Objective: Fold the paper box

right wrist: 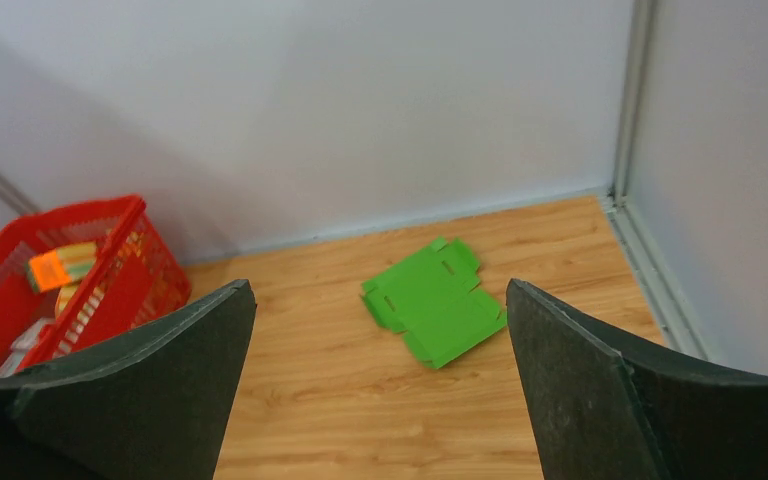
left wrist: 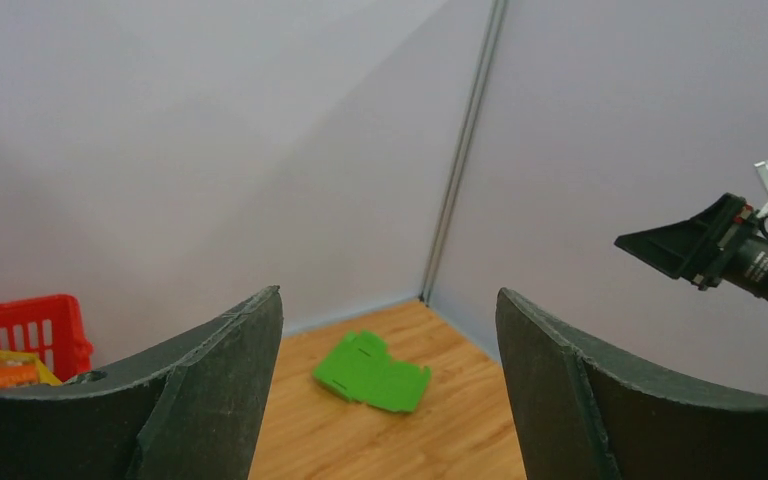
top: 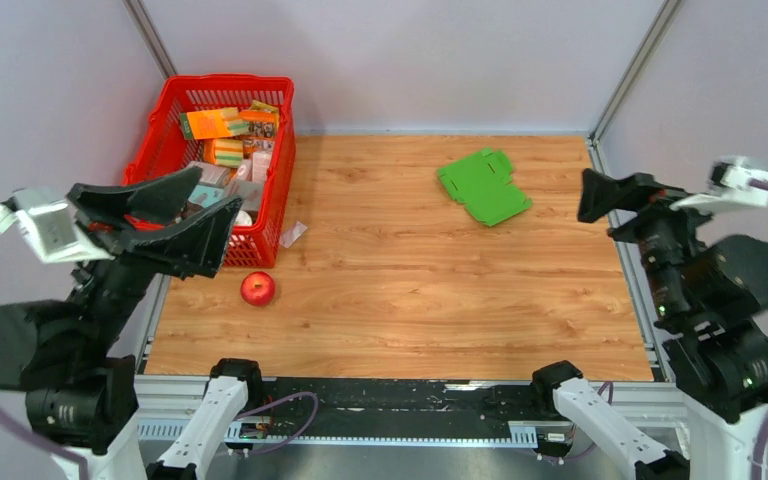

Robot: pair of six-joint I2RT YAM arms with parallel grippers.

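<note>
The paper box [top: 483,186] is a flat bright green die-cut sheet with flaps, lying on the wooden table at the back right. It also shows in the left wrist view [left wrist: 371,372] and the right wrist view [right wrist: 435,300]. My left gripper [top: 210,215] is open and empty, held high at the left, beside the red basket, far from the sheet. My right gripper [top: 600,195] is open and empty, raised at the table's right edge, a short way right of the sheet. Its fingers [left wrist: 680,245] show in the left wrist view.
A red plastic basket [top: 170,120] with several small packages stands at the back left. A red apple [top: 257,288] lies on the table in front of it. A clear wrapper [top: 292,235] lies beside the basket. Grey walls close the back and sides.
</note>
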